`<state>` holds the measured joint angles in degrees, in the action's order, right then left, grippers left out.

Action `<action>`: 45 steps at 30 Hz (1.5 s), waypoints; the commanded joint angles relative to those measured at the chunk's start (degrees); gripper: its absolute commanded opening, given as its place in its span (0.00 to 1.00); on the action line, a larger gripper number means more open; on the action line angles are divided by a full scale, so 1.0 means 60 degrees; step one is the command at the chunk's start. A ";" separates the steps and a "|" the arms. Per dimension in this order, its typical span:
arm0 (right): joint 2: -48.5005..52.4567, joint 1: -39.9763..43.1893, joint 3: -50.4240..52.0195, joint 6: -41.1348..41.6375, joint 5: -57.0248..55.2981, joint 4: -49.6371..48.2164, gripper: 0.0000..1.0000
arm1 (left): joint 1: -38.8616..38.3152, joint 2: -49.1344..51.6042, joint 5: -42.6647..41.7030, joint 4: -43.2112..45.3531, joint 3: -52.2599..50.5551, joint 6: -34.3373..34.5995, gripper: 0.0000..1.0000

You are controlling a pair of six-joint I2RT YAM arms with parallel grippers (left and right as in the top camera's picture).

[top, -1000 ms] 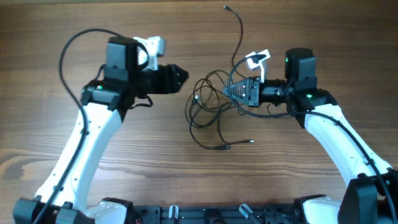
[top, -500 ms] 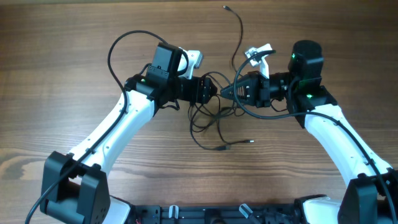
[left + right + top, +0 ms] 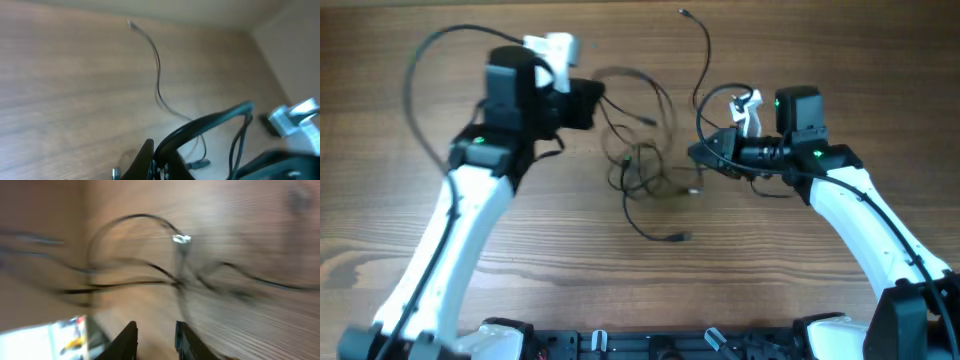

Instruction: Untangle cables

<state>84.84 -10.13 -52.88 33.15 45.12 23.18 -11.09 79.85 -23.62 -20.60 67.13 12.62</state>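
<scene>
The cables point(image 3: 642, 165) are a loose tangle of thin black cords at the table's middle, between my two grippers. One strand point(image 3: 705, 50) runs away to the far edge. A plug end point(image 3: 676, 238) lies nearer the front. My left gripper point(image 3: 598, 98) is shut on a cable, up and left of the tangle, and blurred loops stretch from it. In the left wrist view the held cable point(image 3: 210, 125) arcs out from the shut left gripper point(image 3: 154, 148). My right gripper point(image 3: 695, 153) stands open just right of the tangle. Nothing lies between the right gripper's point(image 3: 155, 330) fingers; blurred cables point(image 3: 150, 277) lie ahead.
Thicker black wires point(image 3: 420, 70) loop off the left arm and belong to the robot. The arms' bases and mounting hardware point(image 3: 650, 345) line the front edge. The wooden table point(image 3: 820, 300) extends around the tangle on all sides.
My left gripper reached into the tangle, shut on a cable and pulled back up and left, stretching loops. My right gripper opened, let go and drew slightly right.
</scene>
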 commanded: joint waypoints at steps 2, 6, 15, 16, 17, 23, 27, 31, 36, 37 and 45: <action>0.0015 0.0004 -0.0007 -0.0273 -0.4025 0.1304 0.20 | 0.0747 -0.1603 -0.0452 0.0186 0.0066 0.0532 0.05; 0.0011 0.0004 -0.0007 -0.0317 -0.4335 0.1606 0.24 | 0.1129 -0.2313 -0.1166 0.0492 0.0066 0.1432 0.09; 0.0015 0.0004 -0.0007 -0.1916 -0.1330 0.0503 0.42 | 0.1137 -0.2120 -0.0277 -0.0321 0.0062 0.0922 0.24; 0.0015 0.0004 -0.0007 -0.1829 -0.1891 0.0801 0.43 | 0.1137 -0.2036 0.0488 -0.0885 0.0062 0.0933 0.24; 0.0015 0.0000 -0.0007 -0.2040 -0.1854 0.0951 0.44 | 0.1137 -0.1891 0.0933 -0.1530 0.0062 0.0933 0.28; 0.0015 -0.0160 -0.0007 -0.3107 -0.1264 0.1111 0.53 | 0.1137 0.0703 0.1064 -0.4313 0.0062 0.0976 0.63; 0.0015 -0.0160 -0.0007 -0.3020 -0.1370 0.1137 0.53 | 0.1137 0.3213 0.1636 -0.4003 0.0062 0.0969 0.68; 0.0015 -0.0160 -0.0007 -0.3020 -0.1370 0.1151 0.53 | 0.1137 0.4229 0.2251 -0.3537 0.0062 0.0973 0.74; 0.0015 -0.0160 -0.0007 -0.2994 -0.1366 0.1151 0.52 | 0.1020 0.4339 0.2488 -0.3195 0.0033 0.1483 0.59; 0.0015 -0.0160 -0.0007 -0.2994 -0.1366 0.1151 0.52 | 0.0882 0.4339 0.2244 -0.3013 -0.0036 0.1483 0.57; 0.0015 -0.0160 -0.0007 -0.2998 -0.1373 0.1180 0.52 | -0.1115 0.4204 -0.0452 -0.1665 -0.0415 0.1115 0.04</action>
<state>84.86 -10.85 -52.80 16.14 37.23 30.24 -16.53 105.16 -17.34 -31.27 64.38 20.86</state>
